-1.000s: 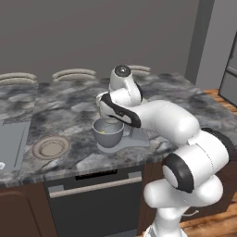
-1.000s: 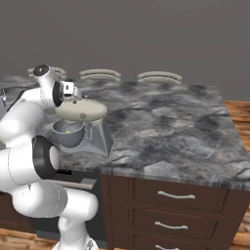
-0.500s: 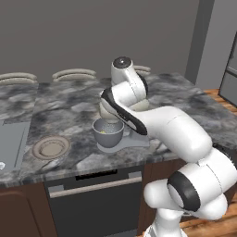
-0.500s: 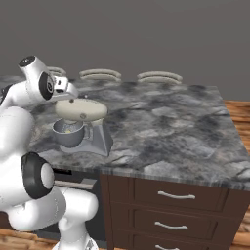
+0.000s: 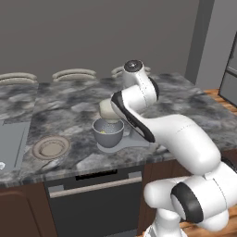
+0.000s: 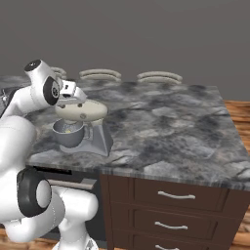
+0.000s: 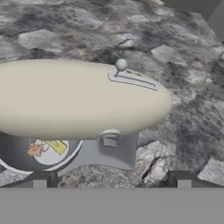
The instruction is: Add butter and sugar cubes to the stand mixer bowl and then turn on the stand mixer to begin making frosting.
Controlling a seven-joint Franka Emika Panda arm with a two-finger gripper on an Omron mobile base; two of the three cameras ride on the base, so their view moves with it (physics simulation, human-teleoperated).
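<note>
On the left of the counter [image 5: 74,111], in the left base view, sits a shallow tan plate [image 5: 51,147], bare; just to its right the stand mixer bowl [image 5: 108,133] stands on the mixer's grey base plate, a yellow fleck at its bottom. In the hand view the bowl's inside reads plainly: the butter [image 7: 58,146] lies there as a yellow stick, and the sugar cubes [image 7: 36,150] lie just beside it as a tan-orange lump; both ingredients, I judge, are already in, so only the switching-on remains.

Over the last second the arm has shifted only slightly, the wrist staying above the stand mixer [image 6: 81,111]; the gripper [image 6: 70,90] now hangs just over the cream head, near its bowl end. The fingertips [image 7: 39,179] stand well apart at the bottom of the hand view, spread wide, pinching nothing.

Further right on the head's top runs a grey slot with a small round knob [image 7: 121,64] at one end; this looks like the speed lever, and the next move likely calls for the fingers to descend beside it and push it along the slot.
</note>
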